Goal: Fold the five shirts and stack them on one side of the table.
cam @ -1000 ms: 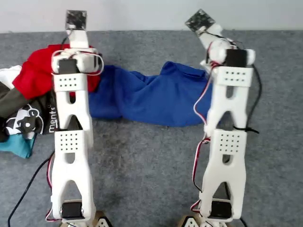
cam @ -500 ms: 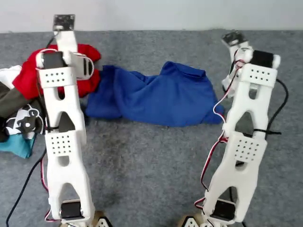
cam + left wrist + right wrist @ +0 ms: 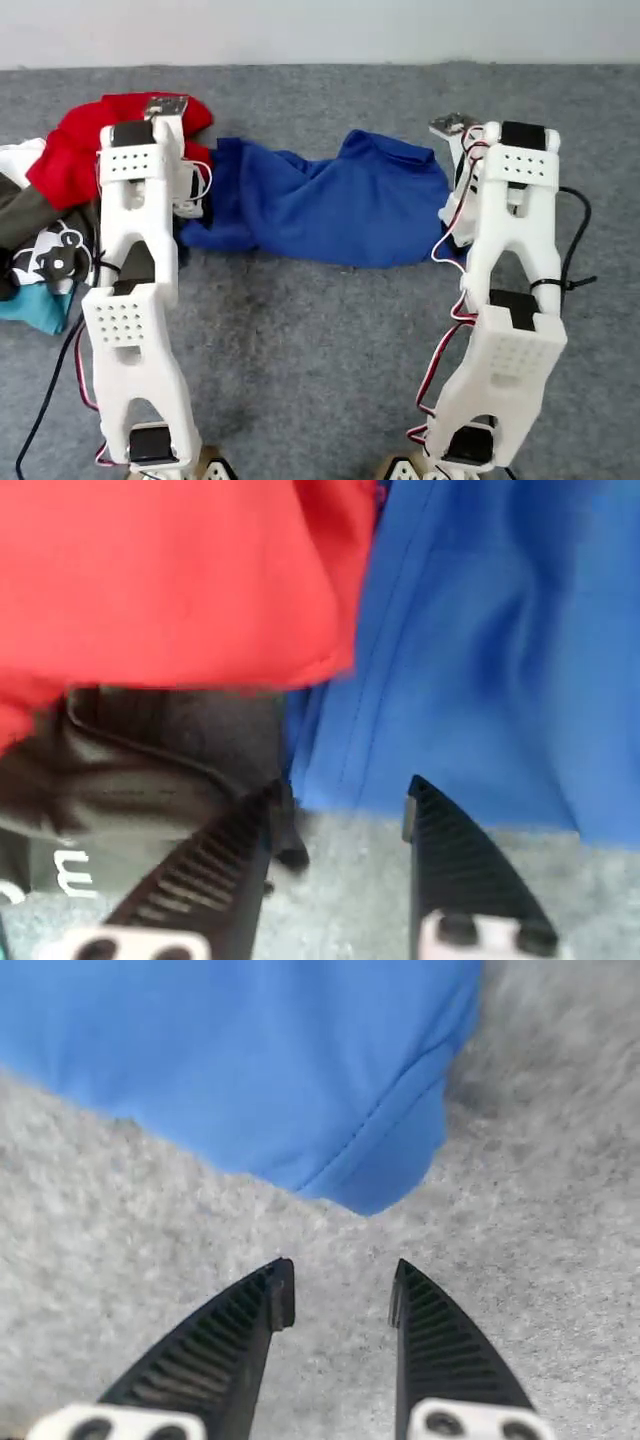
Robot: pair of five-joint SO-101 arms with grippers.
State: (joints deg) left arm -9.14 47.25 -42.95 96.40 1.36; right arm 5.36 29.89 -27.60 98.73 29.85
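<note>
Blue shirt (image 3: 330, 205) unmoved; arms (image 3: 135, 250) (image 3: 510, 260) retracted.

Soft, even light covers the grey bench (image 3: 320, 340), and the white arms (image 3: 135, 330) cast only faint shadows on it. Folds gently shade the blue shirt (image 3: 340, 205). In the left wrist view, the red shirt (image 3: 170, 580) darkens the black shirt (image 3: 150, 750) beneath.

White lettering (image 3: 110, 262) stands on the black shirt (image 3: 28, 215) at the left edge of the desk (image 3: 320, 340), beside a white cartoon print (image 3: 55, 262), running sideways in the high view, partly covered by the left arm (image 3: 135, 250); no complete word legible.
</note>
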